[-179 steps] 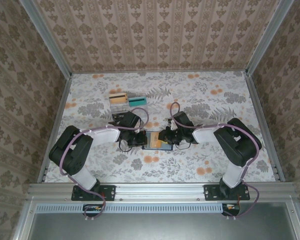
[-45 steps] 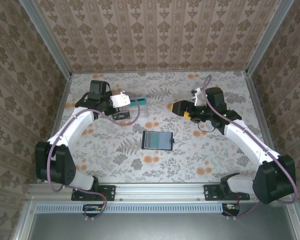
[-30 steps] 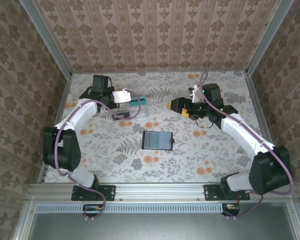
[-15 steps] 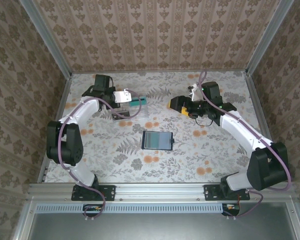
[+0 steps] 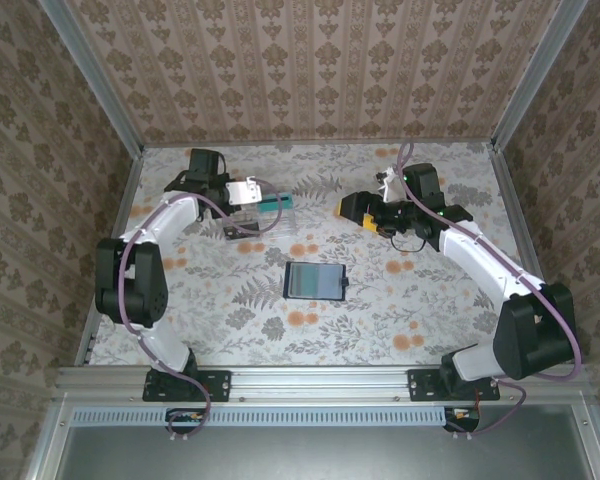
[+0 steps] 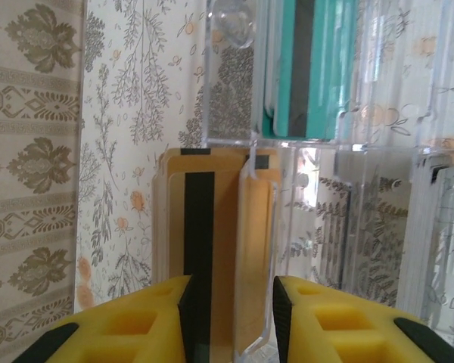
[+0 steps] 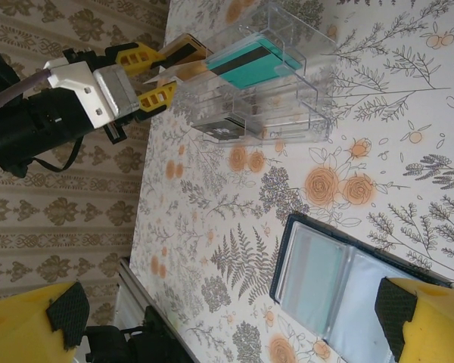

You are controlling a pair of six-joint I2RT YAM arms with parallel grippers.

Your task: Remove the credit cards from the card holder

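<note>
The card holder (image 5: 315,281) is seen lying open and flat on the flowered table (image 5: 430,310), its greyish see-through pockets turned up. Whether cards are in those pockets cannot be told. From above, it lies at about 5 o'clock from the left gripper (image 5: 251,190) and at about 7 o'clock from the right gripper (image 5: 352,207), well apart from both.

The left gripper is held at the clear tray (image 5: 270,218), its yellow fingers (image 6: 151,318) parted a little, with nothing clamped. Just beyond them a tan card (image 6: 223,227) with a black stripe is seen in one compartment, and a teal card (image 6: 318,68) in the next, at 3 o'clock. The right gripper's jaws are spread wide and hold nothing.
</note>
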